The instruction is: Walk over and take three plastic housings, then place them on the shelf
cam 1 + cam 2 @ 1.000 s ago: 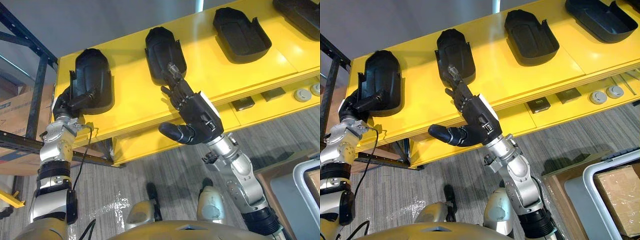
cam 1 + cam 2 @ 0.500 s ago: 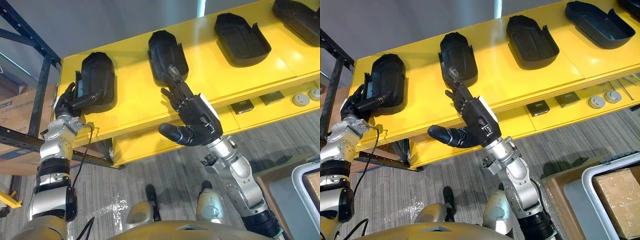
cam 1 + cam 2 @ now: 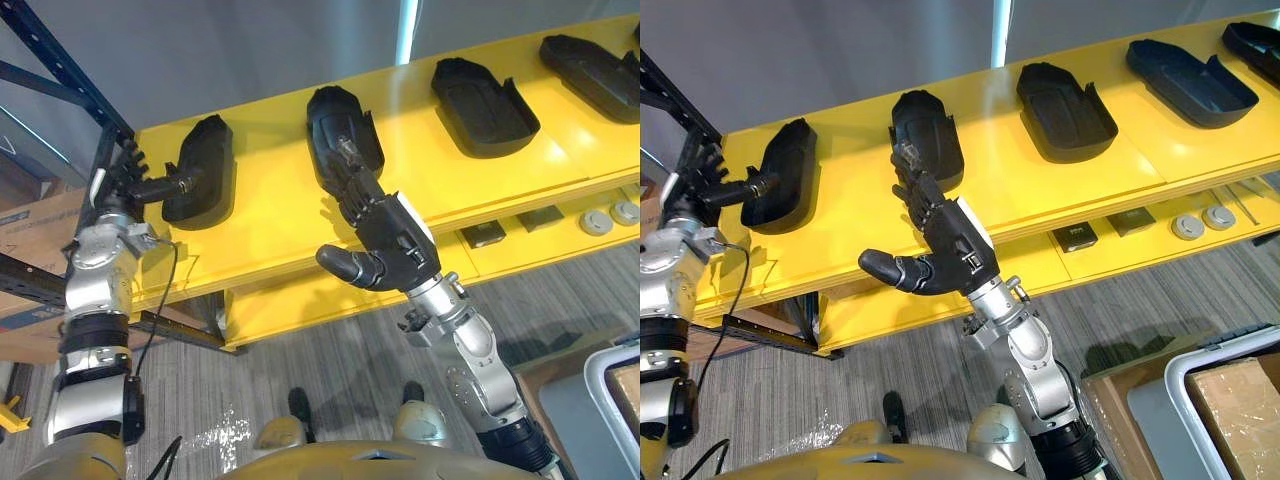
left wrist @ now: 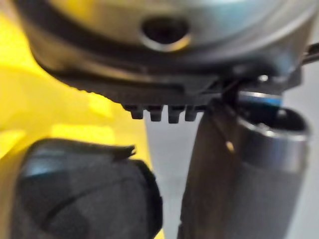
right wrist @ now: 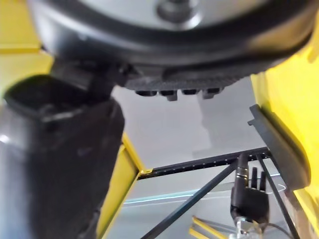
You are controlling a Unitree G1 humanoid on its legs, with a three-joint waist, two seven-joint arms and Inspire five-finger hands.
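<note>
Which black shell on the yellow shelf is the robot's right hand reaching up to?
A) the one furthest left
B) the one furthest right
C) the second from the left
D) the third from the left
C: the right hand stretches its straight fingers up to the near end of the second housing from the left on the yellow shelf.

Five housings (two discs, two blocks)
</note>
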